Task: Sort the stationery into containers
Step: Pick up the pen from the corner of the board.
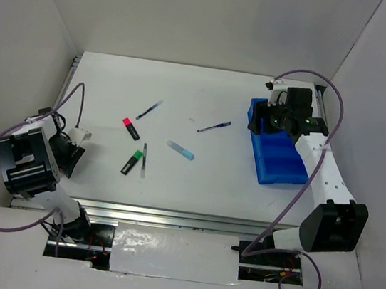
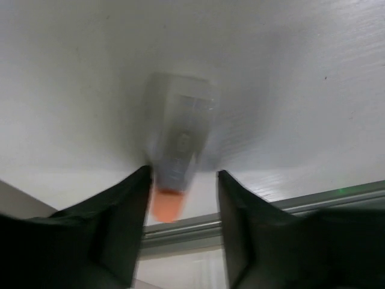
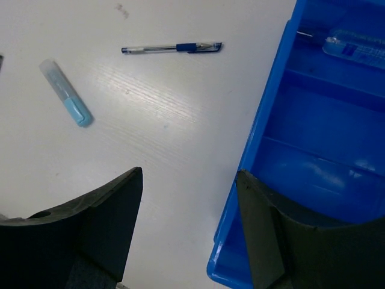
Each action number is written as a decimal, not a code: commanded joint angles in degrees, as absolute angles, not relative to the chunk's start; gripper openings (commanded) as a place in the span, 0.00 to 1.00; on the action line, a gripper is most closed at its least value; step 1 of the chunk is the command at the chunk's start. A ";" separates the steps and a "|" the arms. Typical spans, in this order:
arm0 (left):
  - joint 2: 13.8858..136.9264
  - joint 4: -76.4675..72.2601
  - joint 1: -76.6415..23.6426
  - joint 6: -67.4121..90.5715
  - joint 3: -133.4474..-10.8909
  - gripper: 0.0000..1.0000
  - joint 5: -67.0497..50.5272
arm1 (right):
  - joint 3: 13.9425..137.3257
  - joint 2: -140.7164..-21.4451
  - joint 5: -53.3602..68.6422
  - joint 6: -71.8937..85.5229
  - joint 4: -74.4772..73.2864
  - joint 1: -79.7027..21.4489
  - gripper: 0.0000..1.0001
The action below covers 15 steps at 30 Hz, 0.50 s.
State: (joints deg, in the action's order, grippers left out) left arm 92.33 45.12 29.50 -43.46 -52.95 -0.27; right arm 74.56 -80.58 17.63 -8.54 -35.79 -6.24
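On the table lie a thin blue pen (image 1: pixel 150 110), a pink-capped highlighter (image 1: pixel 130 128), a green-capped highlighter (image 1: pixel 132 162), a slim grey pen (image 1: pixel 144 160), a light-blue marker (image 1: pixel 180 150) and another blue pen (image 1: pixel 214 127). My left gripper (image 1: pixel 72 143) is open low at the left edge. A blurred clear marker with an orange tip (image 2: pixel 179 150) lies between its fingers, close to the left one. My right gripper (image 1: pixel 274 120) hovers open and empty over the left rim of the blue tray (image 1: pixel 280 164). In the right wrist view the tray (image 3: pixel 313 150) holds a clear pen (image 3: pixel 355 48) in a far compartment.
White walls enclose the table on three sides. A metal rail (image 2: pixel 252 214) runs along the near table edge, just in front of the orange-tipped marker. The right wrist view also shows the blue pen (image 3: pixel 171 47) and light-blue marker (image 3: pixel 65 93) left of the tray.
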 commanded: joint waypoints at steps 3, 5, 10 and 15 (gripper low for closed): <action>96.93 48.42 29.71 -43.95 -58.27 0.49 -6.23 | 71.29 -73.75 20.04 -16.60 -32.61 -7.91 0.70; 97.99 49.65 29.45 -43.94 -59.58 0.42 -8.17 | 69.61 -71.38 20.13 -19.24 -31.21 -8.79 0.70; 97.91 52.38 26.46 -42.98 -62.31 0.21 -13.43 | 65.49 -65.41 22.05 -25.03 -27.52 -11.16 0.67; 94.22 60.88 19.44 -34.23 -75.38 0.06 -22.31 | 59.61 -56.98 24.52 -34.77 -22.95 -14.58 0.61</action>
